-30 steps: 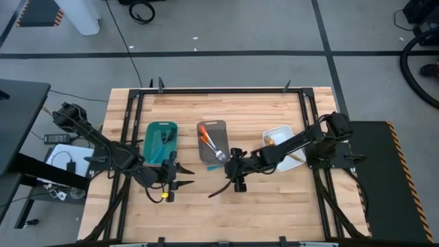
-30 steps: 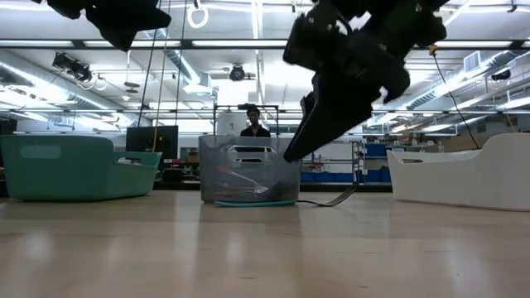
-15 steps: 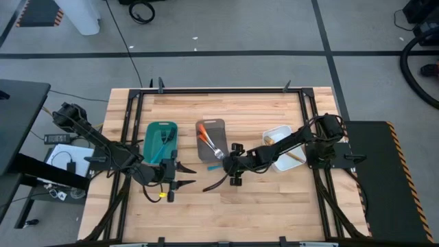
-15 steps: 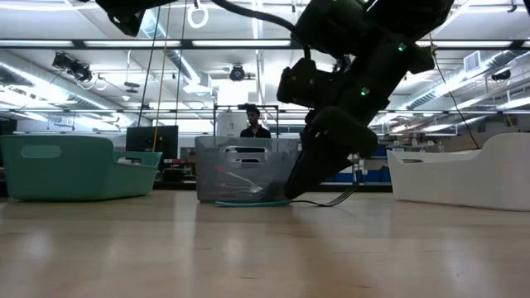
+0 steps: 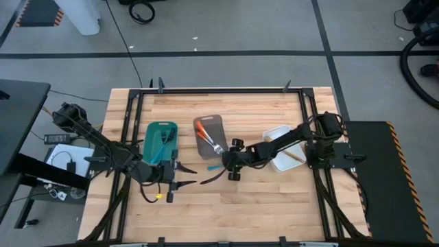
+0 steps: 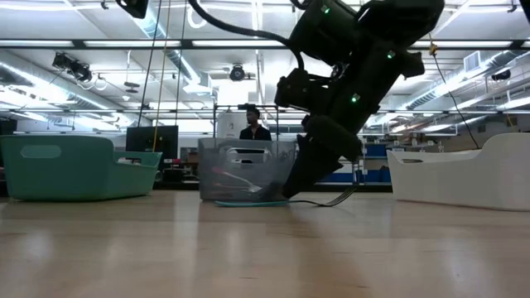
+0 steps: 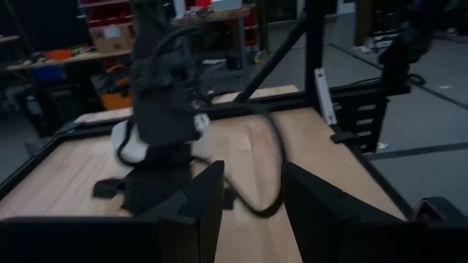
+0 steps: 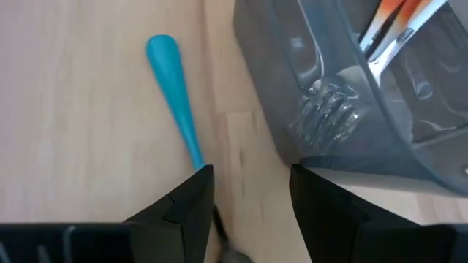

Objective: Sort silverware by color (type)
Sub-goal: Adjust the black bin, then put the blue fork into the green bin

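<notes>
Currently the blue-handled utensil [image 8: 175, 102] lies flat on the table [image 5: 260, 199], just beside the grey tray [image 5: 209, 127] on its 6 o'clock side; in the high view it shows as a short blue streak [image 5: 213, 166]. The right gripper [image 5: 228, 165] stands over the utensil's far end; its fingers [image 8: 186, 201] are spread apart with bare wood between them, nothing held.

Change over the last second: the grey tray has slid toward 10 o'clock and rotated, and the right arm has advanced with it; the blue handle, visible beside the tray before, is still exposed. Judgement: the piece is now reachable, and its likely destination is the teal tray [image 5: 160, 130], where blue-handled pieces [image 5: 164, 139] already lie.

Orange-handled forks [image 5: 207, 136] lie in the grey tray; a gold-handled piece [image 5: 293, 157] lies in the white tray [image 5: 281, 132].

View differences: only the right wrist view shows the handle's full length and the forks' tines [image 8: 325, 117] through the tray wall; the low view shows the handle as a blue streak at the foot of the grey tray.

The left gripper [image 5: 184, 175] waits at 5 o'clock of the teal tray, fingers [image 7: 197, 197] parted, empty.
</notes>
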`<action>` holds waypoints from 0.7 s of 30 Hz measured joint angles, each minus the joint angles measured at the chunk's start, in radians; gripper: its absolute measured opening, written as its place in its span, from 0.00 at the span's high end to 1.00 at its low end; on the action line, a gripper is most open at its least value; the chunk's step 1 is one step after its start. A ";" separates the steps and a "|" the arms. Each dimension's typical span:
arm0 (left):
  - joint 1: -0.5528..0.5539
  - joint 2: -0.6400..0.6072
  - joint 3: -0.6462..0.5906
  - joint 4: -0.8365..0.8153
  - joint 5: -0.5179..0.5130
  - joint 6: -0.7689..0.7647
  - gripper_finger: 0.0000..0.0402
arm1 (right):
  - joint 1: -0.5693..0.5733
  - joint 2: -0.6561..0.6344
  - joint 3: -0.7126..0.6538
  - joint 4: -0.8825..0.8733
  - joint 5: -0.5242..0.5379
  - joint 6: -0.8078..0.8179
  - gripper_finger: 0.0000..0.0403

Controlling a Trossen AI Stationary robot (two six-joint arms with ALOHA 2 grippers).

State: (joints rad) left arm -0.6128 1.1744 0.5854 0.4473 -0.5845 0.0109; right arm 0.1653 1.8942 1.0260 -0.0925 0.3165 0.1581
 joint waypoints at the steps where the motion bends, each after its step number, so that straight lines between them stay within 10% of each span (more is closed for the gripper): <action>1: 0.000 0.000 0.000 0.009 0.014 0.007 0.64 | -0.004 0.000 0.000 0.001 -0.005 -0.001 0.54; 21: 0.000 0.000 0.000 0.026 0.138 0.128 0.64 | -0.024 0.014 -0.015 0.023 -0.094 -0.001 0.54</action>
State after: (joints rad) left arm -0.6128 1.1744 0.5854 0.4733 -0.4465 0.1388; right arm 0.1414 1.9087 1.0107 -0.0700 0.2222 0.1574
